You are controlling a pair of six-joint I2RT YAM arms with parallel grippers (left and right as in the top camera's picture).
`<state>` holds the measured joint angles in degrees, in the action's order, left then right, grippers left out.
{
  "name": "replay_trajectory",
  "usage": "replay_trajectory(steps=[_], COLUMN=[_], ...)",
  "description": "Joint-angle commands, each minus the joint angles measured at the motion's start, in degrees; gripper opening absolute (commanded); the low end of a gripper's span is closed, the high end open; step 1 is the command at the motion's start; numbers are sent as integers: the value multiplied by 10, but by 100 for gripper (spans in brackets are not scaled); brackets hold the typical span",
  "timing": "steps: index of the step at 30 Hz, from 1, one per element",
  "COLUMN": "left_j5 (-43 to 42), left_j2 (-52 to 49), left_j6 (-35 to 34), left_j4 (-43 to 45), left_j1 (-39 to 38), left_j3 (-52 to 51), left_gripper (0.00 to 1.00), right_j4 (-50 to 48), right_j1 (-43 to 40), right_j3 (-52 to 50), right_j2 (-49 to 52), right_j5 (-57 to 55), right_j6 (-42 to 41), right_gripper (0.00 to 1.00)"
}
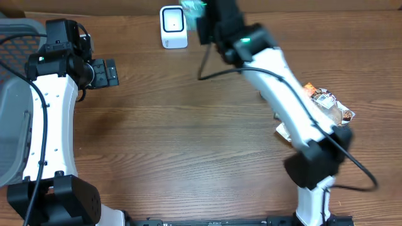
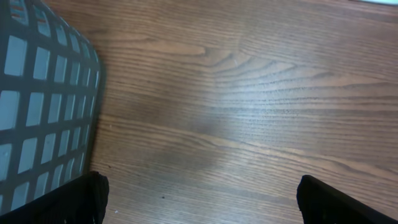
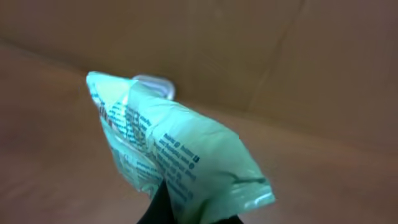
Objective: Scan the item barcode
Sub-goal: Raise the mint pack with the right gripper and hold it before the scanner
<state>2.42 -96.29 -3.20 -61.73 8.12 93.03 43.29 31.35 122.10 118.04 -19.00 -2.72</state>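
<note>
My right gripper [image 1: 202, 19] reaches to the table's far edge, shut on a pale green printed packet [image 1: 193, 7]. The packet hangs just right of the white barcode scanner [image 1: 173, 26]. In the right wrist view the green packet [image 3: 177, 155] fills the middle, pinched low by the right gripper [image 3: 186, 214]. The scanner's top [image 3: 155, 83] peeks out behind the packet. My left gripper [image 1: 108, 72] hovers open over bare wood at the left. In the left wrist view the left gripper [image 2: 202, 205] has its fingertips [image 2: 78, 199] wide apart with nothing between them.
A grey mesh basket [image 1: 12, 94] stands at the left edge, close to my left arm, and the basket [image 2: 43, 106] also shows in the left wrist view. A brown-and-white snack packet [image 1: 330, 103] and a white item [image 1: 282, 130] lie at the right by my right arm.
</note>
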Motion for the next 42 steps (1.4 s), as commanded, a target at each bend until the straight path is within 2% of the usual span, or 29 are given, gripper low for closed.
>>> replay_trajectory(steps=[1, 3, 4, 9, 17, 35, 42], left_j5=[5, 6, 5, 5, 5, 5, 5], left_j2=[-1, -1, -1, -1, -1, -1, -1], left_j6=[-4, -4, -4, -4, -4, -4, -4], left_j4=[1, 1, 1, 1, 1, 1, 1], left_j1=[-3, -3, -3, -3, -3, -3, -3], left_j3=[0, 0, 0, 0, 0, 0, 0], left_gripper=[99, 99, 100, 100, 100, 100, 100], right_j4=[-115, -180, -243, -388, -489, -481, -472], right_j1=[17, 18, 18, 18, 23, 25, 24], right_j3=[17, 17, 17, 17, 16, 16, 16], right_j2=[52, 80, 105, 166, 229, 234, 236], right_j5=[-165, -165, -165, -140, -105, -76, -66], right_j6=[157, 234, 301, 433, 672, 742, 799], right_gripper=[4, 4, 4, 4, 4, 4, 4])
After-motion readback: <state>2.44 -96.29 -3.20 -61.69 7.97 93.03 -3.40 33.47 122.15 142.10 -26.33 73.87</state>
